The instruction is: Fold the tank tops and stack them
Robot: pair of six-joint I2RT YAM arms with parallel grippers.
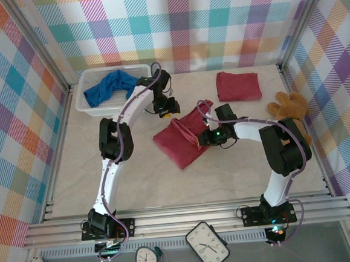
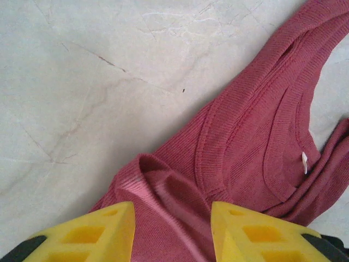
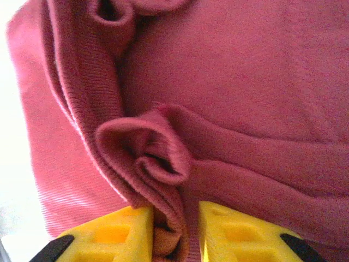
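Dark red knit tank top (image 1: 179, 146) mid desk (image 1: 130, 180), axis near-left to far-right. Left end effector (image 2: 172, 221) apart above far edge; right end effector (image 3: 174, 218) at right-edge fold, grip unclear.

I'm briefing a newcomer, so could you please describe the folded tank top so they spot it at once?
Look to the table's far right corner, near the brown teddy bear. The folded tank top lies there, a flat dark red rectangle. The other dark red top is rumpled mid-table; the blue top is in the white basket.
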